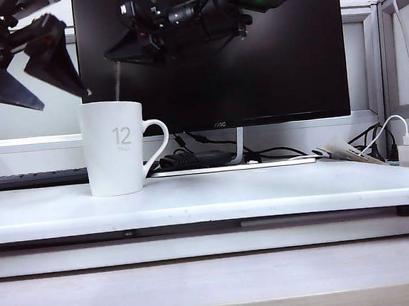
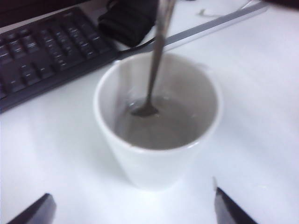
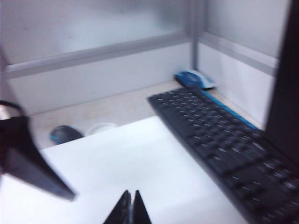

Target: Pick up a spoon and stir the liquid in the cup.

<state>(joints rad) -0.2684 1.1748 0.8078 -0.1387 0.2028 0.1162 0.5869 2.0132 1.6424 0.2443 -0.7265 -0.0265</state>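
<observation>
The white cup (image 1: 116,149), marked "12", stands on the left of the white desk (image 1: 264,194). In the left wrist view the cup (image 2: 156,161) holds greyish liquid, and the spoon (image 2: 156,56) stands in it with its bowl dipped in. My right gripper (image 1: 120,58) hangs above the cup, shut on the top of the spoon's thin handle (image 1: 117,82). Its fingertips (image 3: 131,192) are pressed together. My left gripper (image 1: 64,100) hovers just left of the cup and above its rim, open (image 2: 131,198) and holding nothing.
A black monitor (image 1: 253,50) stands behind the cup, with cables and a charger (image 1: 408,152) at the right. A black keyboard (image 2: 42,51) lies beyond the cup. A mouse (image 3: 65,134) and a blue object (image 3: 194,78) sit on the lower desk.
</observation>
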